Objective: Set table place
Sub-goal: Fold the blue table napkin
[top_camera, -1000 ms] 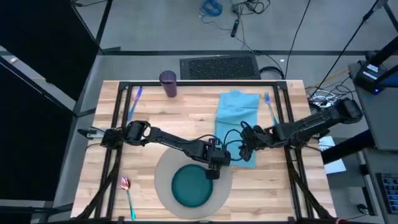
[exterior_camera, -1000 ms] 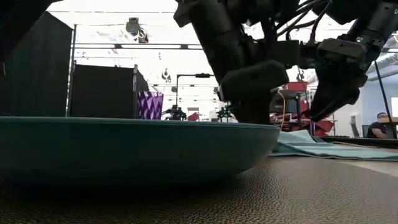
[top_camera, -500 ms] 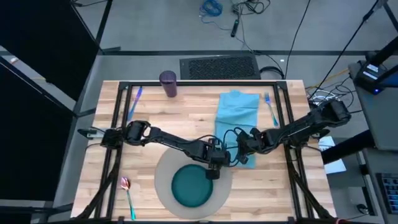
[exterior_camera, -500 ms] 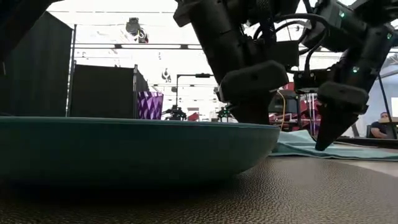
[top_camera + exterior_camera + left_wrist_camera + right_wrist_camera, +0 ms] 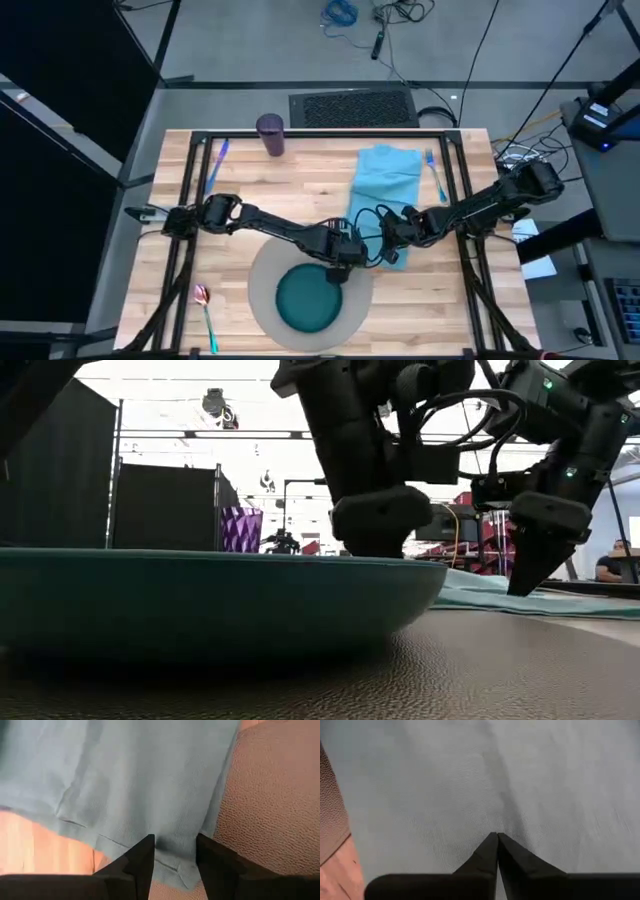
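A pale wood bench (image 5: 300,190) with a black frame carries a grey pebbled mat (image 5: 262,290), a teal plate (image 5: 308,300), a light blue napkin (image 5: 385,175), a purple faceted cup (image 5: 270,133), blue cutlery and a pink-and-green spoon (image 5: 206,315).

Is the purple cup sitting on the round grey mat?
No, the ribbed purple cup stands on the pale wood plank table near its far edge, well apart from the round grey mat holding the teal plate.

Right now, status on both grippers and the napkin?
Left gripper open, above napkin corner at mat edge. Right gripper shut, tips down on napkin, no visible pinch. Nothing in the way.
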Controlling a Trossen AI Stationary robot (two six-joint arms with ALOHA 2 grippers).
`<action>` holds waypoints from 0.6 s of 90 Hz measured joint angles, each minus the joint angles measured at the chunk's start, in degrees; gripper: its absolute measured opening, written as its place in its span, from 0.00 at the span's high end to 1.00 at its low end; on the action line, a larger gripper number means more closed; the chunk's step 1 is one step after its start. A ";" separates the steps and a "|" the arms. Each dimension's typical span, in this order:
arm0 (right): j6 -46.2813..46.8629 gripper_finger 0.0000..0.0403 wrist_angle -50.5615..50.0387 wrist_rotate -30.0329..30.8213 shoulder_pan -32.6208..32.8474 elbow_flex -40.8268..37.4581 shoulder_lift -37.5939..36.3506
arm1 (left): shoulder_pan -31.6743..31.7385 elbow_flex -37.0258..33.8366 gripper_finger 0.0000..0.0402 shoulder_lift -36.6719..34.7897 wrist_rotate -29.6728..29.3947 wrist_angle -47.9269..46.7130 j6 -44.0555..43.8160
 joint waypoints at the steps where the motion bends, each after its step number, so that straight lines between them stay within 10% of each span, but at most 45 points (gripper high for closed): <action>1: 0.00 1.00 0.00 -0.03 0.00 0.00 0.00 | 0.00 0.00 0.69 0.00 -0.09 0.06 0.00; 54: 0.00 1.00 -0.22 -0.54 -0.02 -0.02 0.00 | -0.20 0.00 0.69 -1.44 -8.18 -4.94 0.00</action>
